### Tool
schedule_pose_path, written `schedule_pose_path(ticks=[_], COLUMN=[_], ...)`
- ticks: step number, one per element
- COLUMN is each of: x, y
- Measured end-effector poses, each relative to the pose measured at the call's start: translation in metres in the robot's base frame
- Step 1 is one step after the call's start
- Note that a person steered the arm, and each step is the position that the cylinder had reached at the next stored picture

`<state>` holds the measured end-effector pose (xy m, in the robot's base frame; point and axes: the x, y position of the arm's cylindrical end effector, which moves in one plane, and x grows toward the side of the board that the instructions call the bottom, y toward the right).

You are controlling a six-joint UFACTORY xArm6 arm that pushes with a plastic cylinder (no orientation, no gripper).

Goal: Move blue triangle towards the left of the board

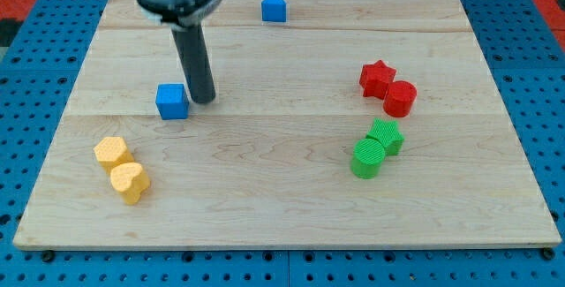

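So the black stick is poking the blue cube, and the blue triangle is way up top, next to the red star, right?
Not quite. In the camera view the blue triangle block sits alone at the top; the red star block is far off right. My tip is beside the blue cube.

Wooden surface (282, 207), planks running w/ the view's width. Blocks on it: blue triangle (274, 8) at top edge; blue cube (172, 101) left of centre, my tip (204, 100) just to its right. Two yellow blocks (112, 152) (130, 181) touching, lower left. Red star (377, 78) touching red cylinder (399, 99), right. Green star (386, 135) touching green cylinder (367, 158) below them.
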<state>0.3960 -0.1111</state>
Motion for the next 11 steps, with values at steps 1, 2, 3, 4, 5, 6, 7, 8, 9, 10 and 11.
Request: schedule_pose_path(ticks=[1,2,3,4,5,6,7,8,9,10,11], x=[0.009,0.059,0.073,0.070,0.041,-0.025,-0.078,-0.131,-0.145,-0.145,-0.162], y=[-0.034,-0.038,-0.038,-0.005,0.059,0.079,0.110,0.147,0.136,0.136,0.138])
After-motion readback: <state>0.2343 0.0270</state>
